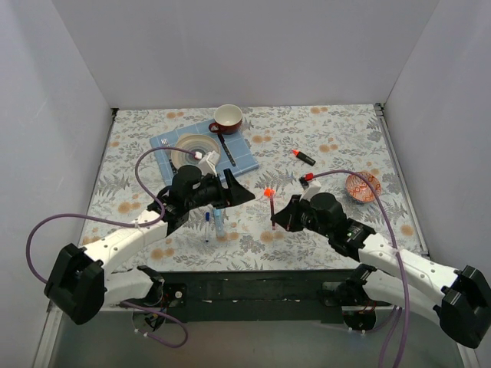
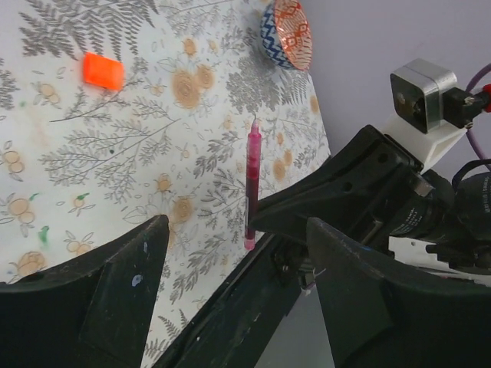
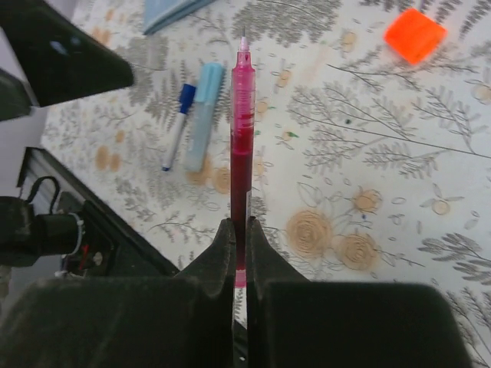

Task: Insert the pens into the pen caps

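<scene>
My right gripper (image 1: pixel 276 221) is shut on the thin maroon pen (image 1: pixel 272 208), which stands out from the fingers in the right wrist view (image 3: pixel 242 123). The bright orange cap (image 1: pixel 268 192) lies on the cloth just beyond the pen's tip, and shows in the right wrist view (image 3: pixel 414 34). My left gripper (image 1: pixel 241 188) is open and empty, above the cloth left of the cap. The light-blue marker (image 1: pixel 219 222) and the white-and-blue pen (image 1: pixel 207 227) lie side by side below it. The black orange-tipped highlighter (image 1: pixel 304 157) lies further back. The light-blue and dark-blue caps are on that marker and the white-and-blue pen.
A patterned bowl (image 1: pixel 361 187) sits at the right. At the back left a blue mat (image 1: pixel 170 142) carries a plate (image 1: pixel 189 150), a dark knife (image 1: pixel 225 149) and a red cup (image 1: pixel 228 118). White walls close in three sides.
</scene>
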Motion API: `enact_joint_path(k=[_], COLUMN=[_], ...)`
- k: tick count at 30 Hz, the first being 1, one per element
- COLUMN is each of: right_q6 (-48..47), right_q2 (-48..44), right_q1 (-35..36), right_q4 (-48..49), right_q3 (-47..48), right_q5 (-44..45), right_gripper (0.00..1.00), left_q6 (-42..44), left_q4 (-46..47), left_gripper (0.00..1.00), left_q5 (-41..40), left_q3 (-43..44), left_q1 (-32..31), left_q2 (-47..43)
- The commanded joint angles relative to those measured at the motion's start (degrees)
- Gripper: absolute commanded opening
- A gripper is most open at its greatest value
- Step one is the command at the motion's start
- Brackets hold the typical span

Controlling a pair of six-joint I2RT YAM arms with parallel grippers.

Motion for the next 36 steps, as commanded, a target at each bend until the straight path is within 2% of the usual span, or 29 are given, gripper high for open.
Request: enact_joint_path(k=[1,9,12,13,14,16,17,21,24,33,36], right_q6=[-0.8,0.0,0.2,0.2,0.4,0.6,0.7,0.1,0.5,-0.2,-0.5], right_q2=[-2.9,-4.2,-4.6,-4.7,-5.3,-5.6,-5.8,-6.1,-6.8,-5.9,-5.5], right_q1=[2.6,7.6,8.6,8.7,9.0,9.3,9.3,9.3,9.3,9.2,9.3], right_q4=[7.3,8.1,8.2,8.4,8.5,8.8,9.1,13.1,14.7,14.8,14.8], right_q3=[0.9,2.8,3.0,2.7,2.6,2.1,1.8,-0.3,-1.3,-1.7,-1.7], right_q5=[-4.0,-2.9,-2.7,-2.7,-2.8,-3.2,-3.8,-10.0,-11.6,-13.5,-13.3], right_gripper=[0.01,0.01,0.01,0.01,0.01,0.01,0.01,0.32,0.37,0.36,0.17], left_q6=[-1.1,-0.7,-0.4,-0.4,-0.5,-0.7,-1.0,-1.4,-1.1,-1.7,-2.5], left_q4=[9.6,12.5,12.7,12.9,13.1,13.6,13.8,15.1,15.8,16.2,16.6], left_gripper=[0.7,0.64,0.52,0.38,0.31,0.07,0.0,0.0,0.0,0.0,0.0], left_q5=[1.8,-0.2,-1.1,-1.1,-1.1,-0.8,-0.2,3.9,6.9,10.9,11.3], left_q3=[0.3,1.6,1.9,1.9,1.9,1.9,2.0,2.3,2.5,2.6,2.7], left_q1=[-3.3,-8.3,-9.4,-9.6,-9.7,-9.8,-9.8,-9.9,-9.9,-9.9,-9.9], left_q2=[2.7,8.2,9.0,9.0,9.0,8.4,8.2,6.9,6.3,6.3,6.3])
